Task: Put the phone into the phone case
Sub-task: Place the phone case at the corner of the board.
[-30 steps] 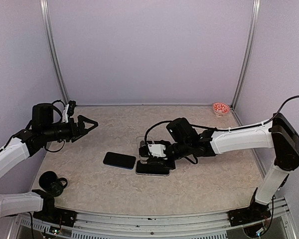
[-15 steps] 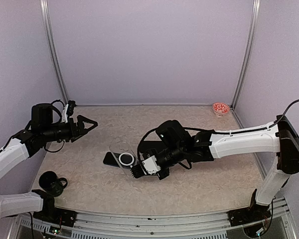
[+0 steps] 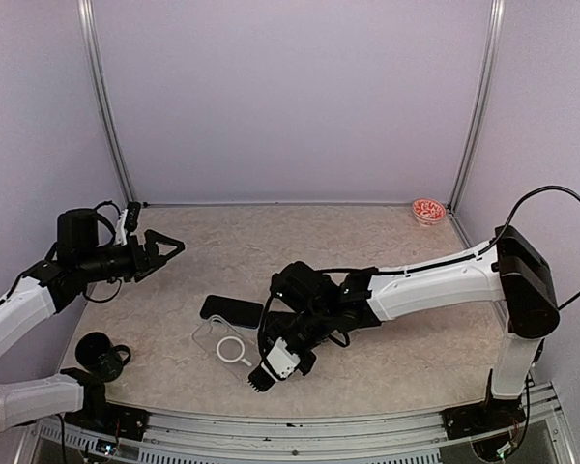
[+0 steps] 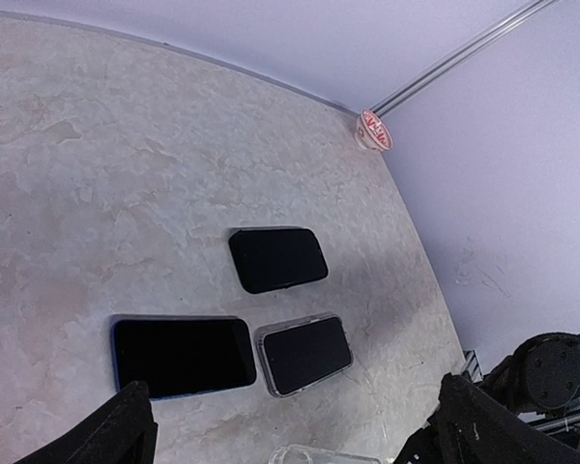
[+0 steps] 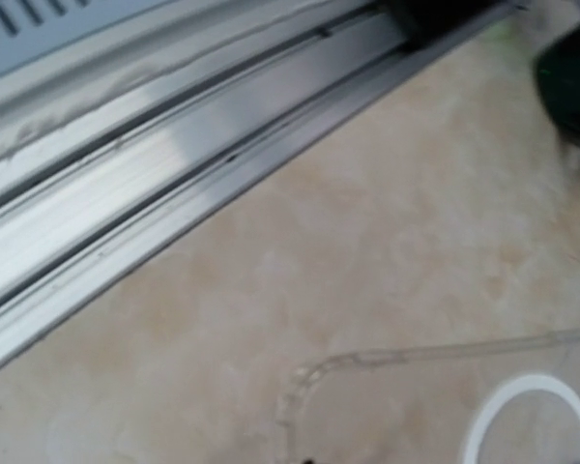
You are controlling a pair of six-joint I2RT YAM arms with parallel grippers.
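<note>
My right gripper [image 3: 256,358] reaches toward the table's front left, shut on the right edge of the clear phone case [image 3: 222,343], which has a white ring on its back. The right wrist view shows a corner of this phone case [image 5: 314,382] and its ring [image 5: 532,425] just above the table; my fingers are out of that frame. A black phone [image 3: 230,309] lies flat just behind the case. The left wrist view shows this phone [image 4: 182,356] along with a smaller black phone [image 4: 277,259] and one in a clear case [image 4: 306,354]. My left gripper [image 3: 164,246] hovers open at the left.
A small red bowl [image 3: 428,210] sits in the back right corner, also in the left wrist view as the bowl [image 4: 374,129]. A black round object [image 3: 101,353] sits at the front left. The metal rail [image 5: 174,193] of the front edge runs close to the case.
My right gripper has carried the clear case from over the middle phones leftward and toward the front edge. The left arm has barely moved, still open.
</note>
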